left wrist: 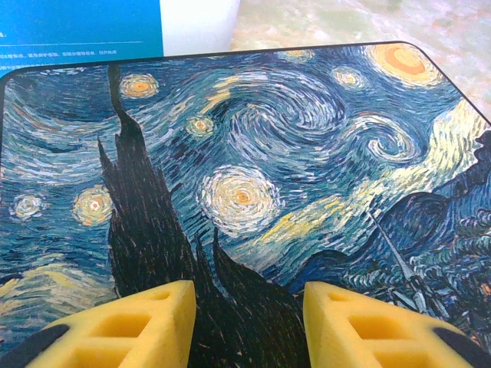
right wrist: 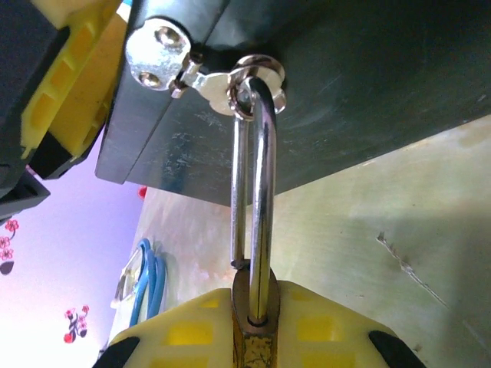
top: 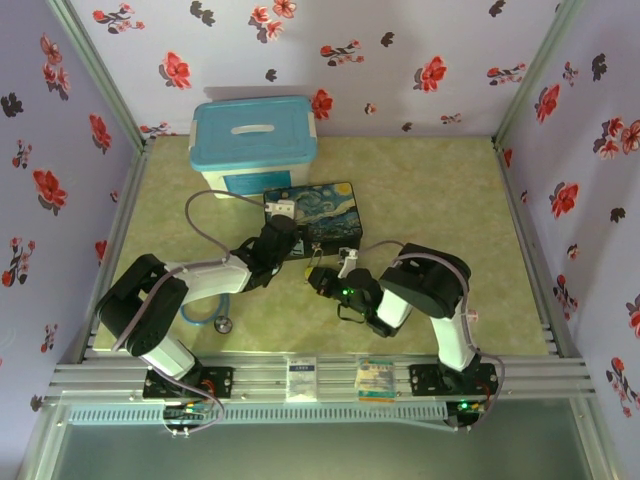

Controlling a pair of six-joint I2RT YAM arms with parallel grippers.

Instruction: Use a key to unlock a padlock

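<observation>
The brass padlock (right wrist: 259, 349) is clamped between the yellow pads of my right gripper (right wrist: 257, 310), which is shut on its body. Its silver shackle (right wrist: 263, 192) runs up through the metal hasp ring (right wrist: 257, 77) on the front of the Starry Night box (top: 320, 205). One leg of the shackle ends just above the body, outside it. My left gripper (left wrist: 249, 307) hovers over the painted box lid (left wrist: 268, 153), open, with nothing between its fingers. In the top view the left gripper (top: 285, 232) is at the box's near left corner and the right gripper (top: 325, 280) just in front of the box. The key is hidden.
A white bin with a blue lid (top: 253, 135) stands behind the box. A stethoscope on blue tubing (top: 215, 318) lies near the left arm, and its tubing (right wrist: 146, 276) shows in the right wrist view. Flowered walls close in three sides.
</observation>
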